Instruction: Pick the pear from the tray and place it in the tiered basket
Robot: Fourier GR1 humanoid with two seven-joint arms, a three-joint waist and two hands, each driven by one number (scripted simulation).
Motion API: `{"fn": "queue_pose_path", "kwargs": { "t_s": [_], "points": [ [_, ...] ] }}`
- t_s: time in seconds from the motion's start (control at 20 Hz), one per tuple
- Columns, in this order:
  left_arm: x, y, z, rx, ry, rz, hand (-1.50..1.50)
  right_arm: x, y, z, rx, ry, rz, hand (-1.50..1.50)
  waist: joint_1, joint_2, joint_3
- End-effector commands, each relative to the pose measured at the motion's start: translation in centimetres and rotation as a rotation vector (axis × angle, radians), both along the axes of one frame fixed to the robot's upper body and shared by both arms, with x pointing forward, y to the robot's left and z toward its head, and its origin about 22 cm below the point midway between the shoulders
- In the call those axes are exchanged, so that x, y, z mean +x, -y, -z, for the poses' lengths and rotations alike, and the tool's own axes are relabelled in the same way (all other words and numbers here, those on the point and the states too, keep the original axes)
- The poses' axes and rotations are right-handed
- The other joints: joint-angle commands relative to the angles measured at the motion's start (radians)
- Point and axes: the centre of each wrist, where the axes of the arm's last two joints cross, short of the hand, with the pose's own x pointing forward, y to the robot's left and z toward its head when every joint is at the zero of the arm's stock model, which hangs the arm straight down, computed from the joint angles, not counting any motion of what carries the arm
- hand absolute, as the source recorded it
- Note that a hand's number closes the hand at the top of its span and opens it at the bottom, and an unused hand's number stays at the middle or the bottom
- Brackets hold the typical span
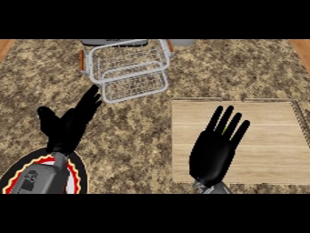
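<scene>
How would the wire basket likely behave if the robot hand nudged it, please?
The wire basket is thin open wire, so probably light and apt to slide on the counter. Its stacked tiers look tall, so a push near the top might tip it. The frame probably stays stiff.

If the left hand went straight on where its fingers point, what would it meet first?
Probably the tiered basket: the left hand points up and right at its lower tier's near corner, only counter between. Its height is unclear, so it might pass above the rim.
</scene>
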Motion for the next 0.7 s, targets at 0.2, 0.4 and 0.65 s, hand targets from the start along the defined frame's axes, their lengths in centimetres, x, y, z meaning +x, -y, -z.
{"fn": "queue_pose_path", "kwargs": {
  "t_s": [0.2, 0.4, 0.65],
  "points": [
    [-0.7, -0.3, 0.3, -0.01, 0.0, 0.006, 0.0, 1.2, 2.0, 2.2, -0.04, 0.023, 0.213, -1.5, -0.003, 0.013, 0.005],
    [0.3, -0.3, -0.9, -0.006, -0.004, -0.015, 0.0, 1.3, 2.8, 2.3, -0.037, 0.019, 0.208, -1.5, -0.006, 0.013, 0.006],
    [-0.3, 1.0, -0.3, -0.013, 0.01, 0.019, 0.0, 2.2, 4.5, 4.3, -0.032, -0.011, 0.207, -1.5, -0.002, 0.014, 0.006]
  ]
}}
